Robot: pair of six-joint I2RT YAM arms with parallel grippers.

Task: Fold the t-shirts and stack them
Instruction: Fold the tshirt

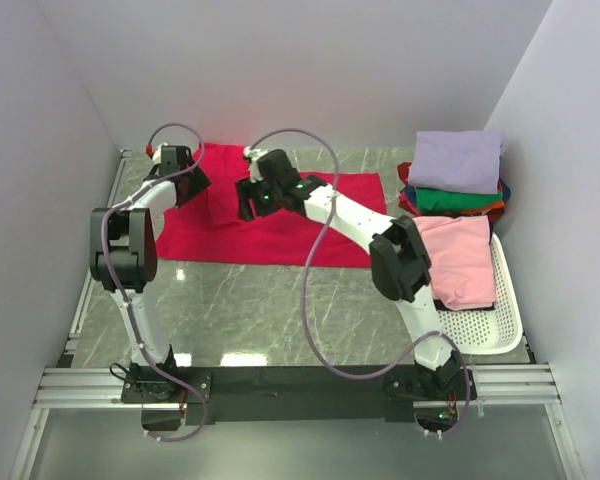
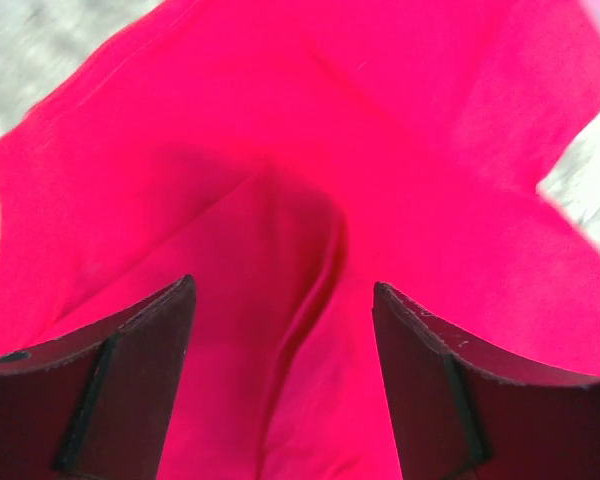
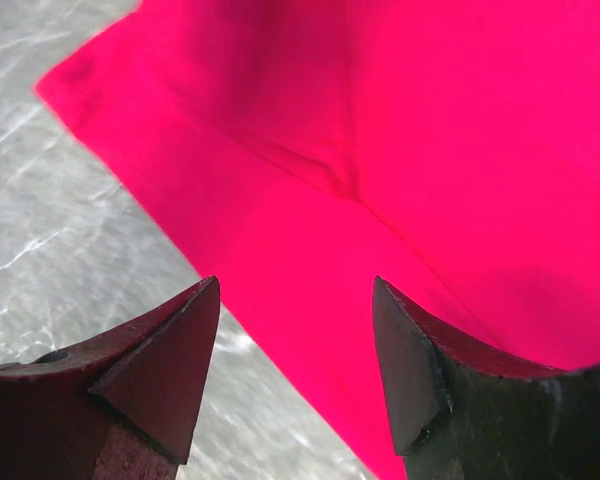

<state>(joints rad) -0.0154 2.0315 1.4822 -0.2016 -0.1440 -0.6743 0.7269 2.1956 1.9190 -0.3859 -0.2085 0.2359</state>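
Note:
A large crimson-red t-shirt (image 1: pixel 270 238) lies spread on the marble table at the back. Both grippers hover over its left half. My left gripper (image 1: pixel 194 186) is open just above the cloth, its jaws wide apart with a raised fold of the red t-shirt (image 2: pixel 280 150) below them and nothing pinched. My right gripper (image 1: pixel 251 200) is open too, over the edge of the red t-shirt (image 3: pixel 430 150), and holds nothing. At the back right stands a stack of folded t-shirts with the lavender one (image 1: pixel 458 158) on top and the green one (image 1: pixel 458 198) under it. A pink t-shirt (image 1: pixel 462 260) lies in the basket.
A white perforated basket (image 1: pixel 485 325) sits at the right edge of the table, next to the right arm's elbow. Bare grey marble table (image 1: pixel 250 310) stretches in front of the red shirt. White walls close in on the left, back and right.

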